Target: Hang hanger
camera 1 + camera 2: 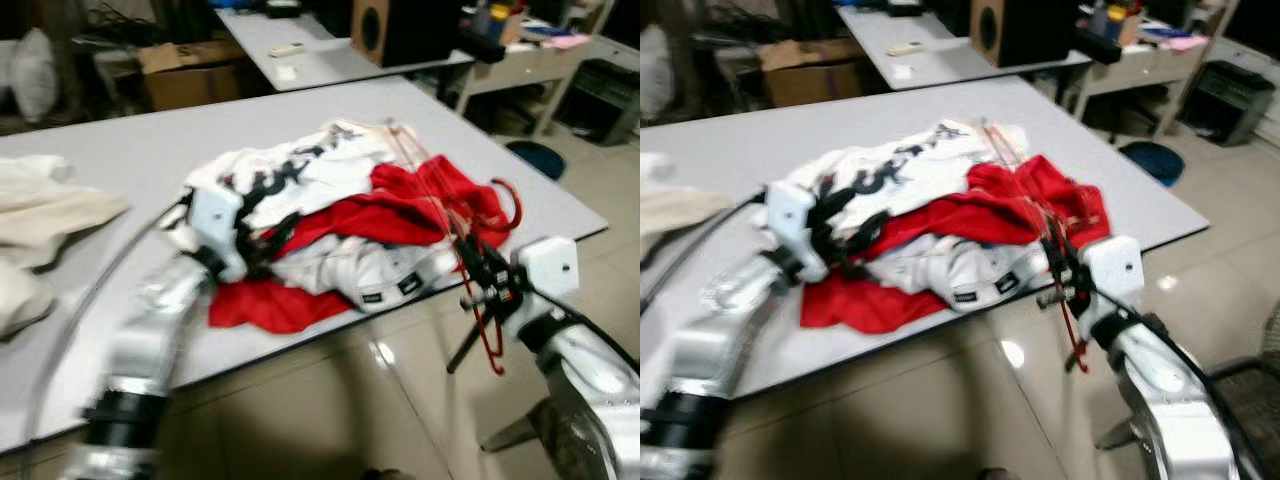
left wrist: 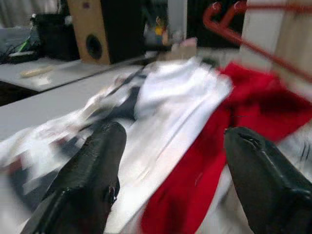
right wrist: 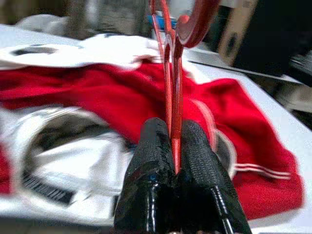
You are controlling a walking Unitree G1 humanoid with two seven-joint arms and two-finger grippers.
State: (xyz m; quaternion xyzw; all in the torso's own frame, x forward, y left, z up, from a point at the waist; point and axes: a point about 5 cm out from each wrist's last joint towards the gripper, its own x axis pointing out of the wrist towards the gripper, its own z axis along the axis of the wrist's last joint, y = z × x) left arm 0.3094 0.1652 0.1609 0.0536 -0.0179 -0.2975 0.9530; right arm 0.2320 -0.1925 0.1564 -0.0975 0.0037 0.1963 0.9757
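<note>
Nearest, at the table's front edge, the right gripper (image 3: 174,161) has its two black fingers pressed together on a thin red hanger (image 1: 488,300); the wrist view shows the red wire squeezed between the pads and rising to a curved hook above them. In the head views the hanger is at the right end of the heap, its hook up near the gripper and part of its frame hanging below the table edge over the glossy tiled floor (image 1: 400,400).

The left gripper (image 2: 170,146) is at the near-left side of the clothes pile (image 1: 340,215), its fingers spread wide apart with nothing between them. Its wrist view looks across white and red cloth toward the red hanger.

The pile lies on the grey table (image 1: 130,150): a white printed garment (image 1: 290,170) on top, red fabric (image 1: 420,205) spread beneath and to the right, a white piece with black labels (image 1: 385,275) at the front edge. Cream cloth (image 1: 45,215) lies apart at the table's left end.

Further back, a second table (image 1: 310,55) carries a wooden speaker (image 1: 385,30). To its left a cardboard box (image 1: 190,70) stands on the floor; its contents cannot be made out. A dark blue bin (image 1: 537,158) sits on the floor at right.
</note>
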